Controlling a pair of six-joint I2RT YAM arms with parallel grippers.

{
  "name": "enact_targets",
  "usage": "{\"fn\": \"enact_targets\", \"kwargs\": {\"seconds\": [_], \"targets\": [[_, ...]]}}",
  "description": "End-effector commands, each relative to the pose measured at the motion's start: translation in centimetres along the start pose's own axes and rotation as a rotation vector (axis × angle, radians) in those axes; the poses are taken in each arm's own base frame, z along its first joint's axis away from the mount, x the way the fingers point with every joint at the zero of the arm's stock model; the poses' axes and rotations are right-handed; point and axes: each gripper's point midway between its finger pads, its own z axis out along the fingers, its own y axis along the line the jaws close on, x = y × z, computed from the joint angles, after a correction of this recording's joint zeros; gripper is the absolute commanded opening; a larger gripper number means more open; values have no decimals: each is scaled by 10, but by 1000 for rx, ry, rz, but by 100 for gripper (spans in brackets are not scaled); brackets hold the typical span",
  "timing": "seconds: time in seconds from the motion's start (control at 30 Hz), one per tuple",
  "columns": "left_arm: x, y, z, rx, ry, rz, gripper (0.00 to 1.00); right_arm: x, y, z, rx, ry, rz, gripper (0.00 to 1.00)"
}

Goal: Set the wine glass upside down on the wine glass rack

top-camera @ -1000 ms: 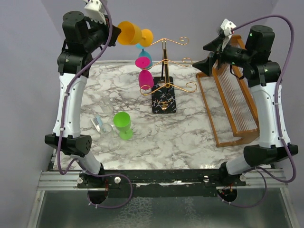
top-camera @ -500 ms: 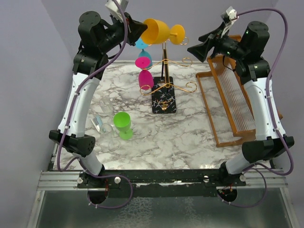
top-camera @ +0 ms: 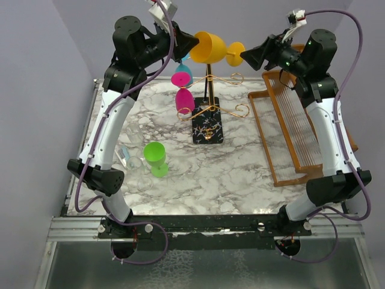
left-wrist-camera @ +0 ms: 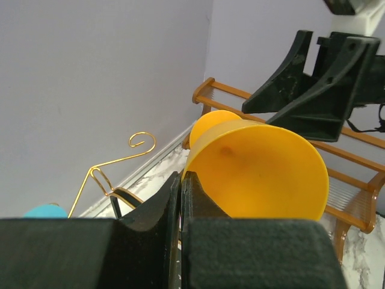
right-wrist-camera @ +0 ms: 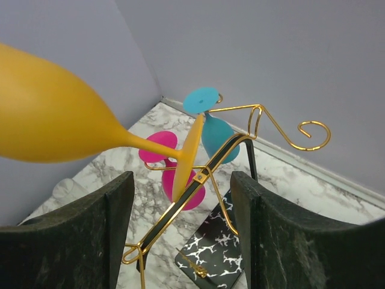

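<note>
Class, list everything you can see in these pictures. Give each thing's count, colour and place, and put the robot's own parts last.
yellow wine glass: one, orange-yellow, held on its side above the rack's top
wine glass rack: one, gold wire on a black speckled base, back middle of the table
pink glass: one, pink, hanging upside down on the rack's left side
teal glass: one, teal, hanging upside down on the rack near the pink one
green glass: one, green, on the table left of the rack's base
clear glassware: count unclear, clear, beside the green glass
wooden rack: one, brown, right side of the table
table: one, white-grey marble
left gripper: black, shut on the yellow glass's rim
right gripper: black, open, by the glass's foot
</note>
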Motion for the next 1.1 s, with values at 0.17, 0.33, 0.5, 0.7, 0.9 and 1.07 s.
{"fn": "enact_targets", "kwargs": {"seconds": [0.17, 0.33, 0.5, 0.7, 0.9, 1.07], "targets": [[-22, -30, -3, 100, -54, 69, 0, 19, -15, 12, 64, 16, 177, 58], [-17, -30, -2, 101, -44, 86, 0, 32, -10, 14, 30, 41, 227, 50], [-19, -30, -3, 91, -47, 112, 0, 36, -6, 13, 4, 49, 241, 38], [-18, -34, -3, 104, -44, 128, 0, 36, -3, 14, -17, 50, 253, 21], [-14, -34, -3, 104, -33, 145, 0, 37, -11, 15, 19, 43, 236, 2], [-9, -32, -10, 81, -5, 156, 24, 29, -25, 12, 86, 19, 172, 1]]}}
